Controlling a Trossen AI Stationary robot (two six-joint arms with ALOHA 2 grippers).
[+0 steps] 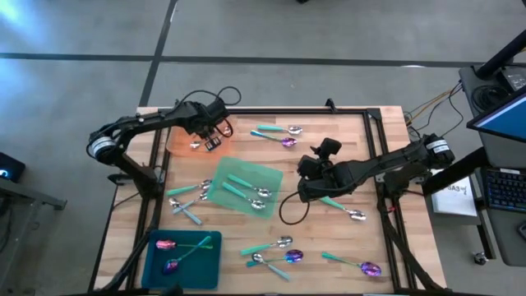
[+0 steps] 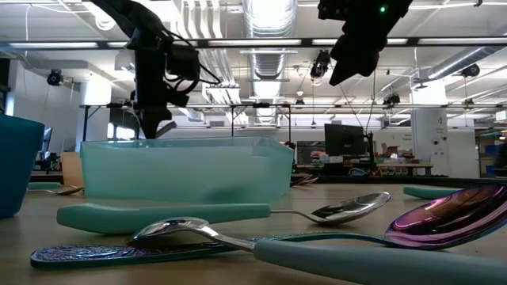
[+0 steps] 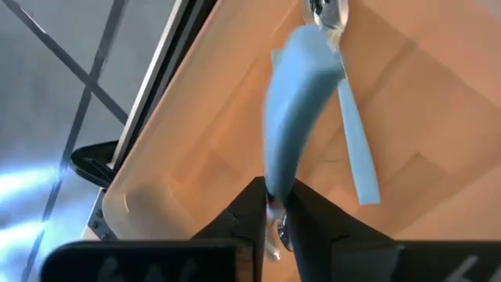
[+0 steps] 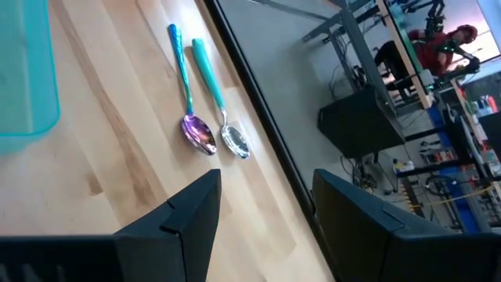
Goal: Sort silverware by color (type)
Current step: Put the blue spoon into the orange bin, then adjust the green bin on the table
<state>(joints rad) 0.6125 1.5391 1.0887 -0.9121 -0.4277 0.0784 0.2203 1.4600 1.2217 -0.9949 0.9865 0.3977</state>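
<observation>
L gripper point(image 1: 215, 131) over orange bin point(image 1: 179, 138), fingers pinched on teal-handled spoon point(image 3: 291, 117). Green bin point(image 1: 243, 185) mid-table w/ spoons; blue tray point(image 1: 156, 259) near front. R gripper point(image 1: 306, 187) hovers centre, jaws wide, empty.

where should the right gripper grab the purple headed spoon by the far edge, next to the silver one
Best on the teal handle of the purple-headed spoon, from straight above. It lies flat, and the silver-headed spoon sits close alongside near the bowls, so grip mid-handle, where the gap looks wider. The right gripper is open.

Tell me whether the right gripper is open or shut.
Open. In the right wrist view the right gripper shows its two dark fingers standing wide apart with nothing between them.
</observation>
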